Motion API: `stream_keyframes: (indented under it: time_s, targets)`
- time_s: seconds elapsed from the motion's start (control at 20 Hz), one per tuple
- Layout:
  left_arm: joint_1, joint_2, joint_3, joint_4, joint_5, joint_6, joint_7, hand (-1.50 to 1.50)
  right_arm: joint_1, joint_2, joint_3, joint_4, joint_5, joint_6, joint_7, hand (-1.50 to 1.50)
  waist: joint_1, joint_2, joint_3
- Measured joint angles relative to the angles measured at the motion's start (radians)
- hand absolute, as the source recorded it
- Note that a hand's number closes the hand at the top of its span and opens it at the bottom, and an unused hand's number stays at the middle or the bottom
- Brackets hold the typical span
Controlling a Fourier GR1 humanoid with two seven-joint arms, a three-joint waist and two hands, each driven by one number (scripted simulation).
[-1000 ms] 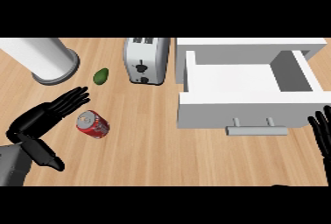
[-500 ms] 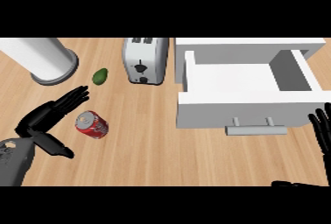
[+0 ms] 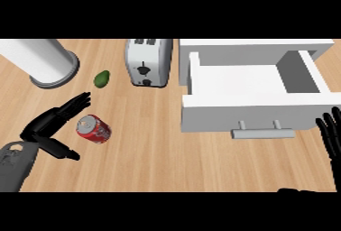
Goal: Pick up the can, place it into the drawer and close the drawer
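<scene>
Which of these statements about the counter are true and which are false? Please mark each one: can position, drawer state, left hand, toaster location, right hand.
1. The can lies on its side on the counter. True.
2. The drawer is closed. False: it is pulled open and nothing shows inside.
3. The left hand holds the can. False: its fingers are straight, beside the can.
4. The toaster stands left of the drawer. True.
5. The right hand grips the drawer handle. False: it rests open at the right edge.
</scene>
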Motion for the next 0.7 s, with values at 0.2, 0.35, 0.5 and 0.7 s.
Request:
stream_keyframes:
  time_s: [0.2, 0.35, 0.5, 0.7]
  targets:
    - [-0.019, 0.020, -0.024, 0.074, -0.019, 0.030, -0.057, -1.50, 0.014, 0.011, 0.012, -0.030, 0.009, -0.005, 0.011, -1.50, -0.003, 0.000, 0.000]
    - [-0.033, 0.016, -0.041, 0.134, -0.032, 0.058, -0.092, -1.50, 0.005, 0.005, 0.004, -0.038, 0.002, -0.004, 0.025, -1.50, -0.004, 0.001, -0.001]
    - [-0.066, 0.019, -0.048, 0.195, -0.036, 0.069, -0.105, -1.50, 0.005, 0.006, 0.008, -0.044, 0.004, -0.002, 0.029, -1.50, -0.006, 0.002, -0.001]
    - [-0.092, 0.014, -0.064, 0.253, -0.043, 0.082, -0.125, -1.50, 0.016, 0.011, 0.011, -0.072, 0.004, -0.004, 0.044, -1.50, -0.008, 0.002, -0.001]
